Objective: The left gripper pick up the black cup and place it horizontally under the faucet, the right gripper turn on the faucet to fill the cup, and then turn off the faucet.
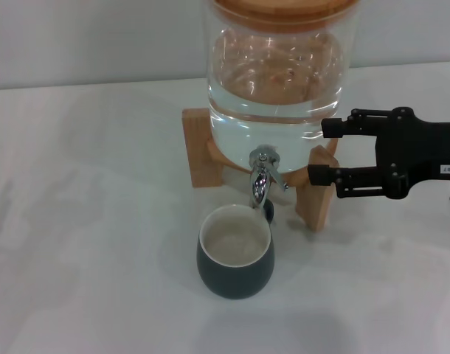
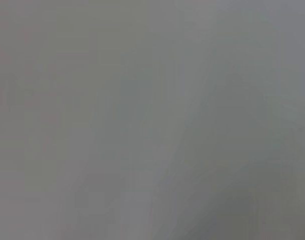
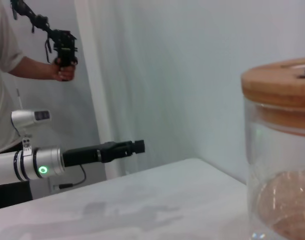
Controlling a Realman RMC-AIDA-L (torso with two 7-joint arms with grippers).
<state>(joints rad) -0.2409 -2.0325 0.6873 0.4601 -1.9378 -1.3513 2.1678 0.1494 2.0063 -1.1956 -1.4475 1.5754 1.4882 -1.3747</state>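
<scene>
The black cup (image 1: 234,251) stands upright on the white table, directly under the faucet (image 1: 260,177), its cream inside showing. The chrome faucet hangs from the clear glass dispenser (image 1: 277,74) on its wooden stand (image 1: 199,147). I cannot tell whether water is running. My right gripper (image 1: 321,151) is open, its two flat fingers pointing at the dispenser's right side, a little right of the faucet, touching nothing. My left gripper (image 3: 127,147) shows only in the right wrist view, held in the air beyond the table's left side. The left wrist view shows plain grey.
The dispenser holds water and has a wooden lid (image 3: 277,85). The white table (image 1: 85,221) stretches to the left and front of the cup. A person (image 3: 7,75) stands beyond the left arm, holding a handheld device.
</scene>
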